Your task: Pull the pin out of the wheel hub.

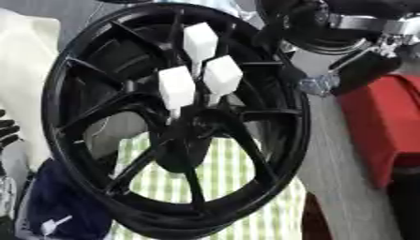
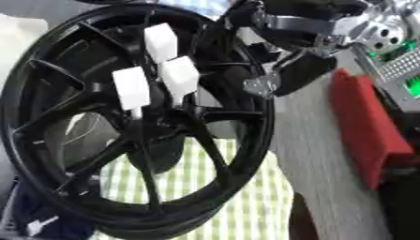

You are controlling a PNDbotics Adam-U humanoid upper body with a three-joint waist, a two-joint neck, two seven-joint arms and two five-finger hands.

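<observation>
Three white pins stand out of the black wheel hub (image 1: pixel 176 122), clustered a little above its centre: one (image 1: pixel 199 42) at 12 o'clock of the cluster, one (image 1: pixel 222 75) at 4 o'clock, one (image 1: pixel 176 87) at 8 o'clock. We read them as blocky white heads on thin stems, seated near where the spokes meet; they are still in place, so the pull is not yet done.

The hub lies flat, face up, which puts the pin heads in open reach from above. A green-checked cloth (image 1: pixel 221 178) shows through the lower spokes, probably padding under the rim.

Our right hand (image 2: pixel 295 70) comes in from 2 o'clock and sits against the hub's outer rim, beside the pins, not on them. It seems placed to steady the wheel or to approach the cluster; the dark fingers merge with the black rim, so we cannot tell whether they are curled or straight.

Our left hand (image 1: pixel 6 131) shows only as dark fingertips at 9 o'clock of the left eye view, apart from the hub; finger posture not readable there either.

A red box (image 2: pixel 369 131) lies at 3 o'clock on the counter (image 2: pixel 316 187), well clear of the pins.
</observation>
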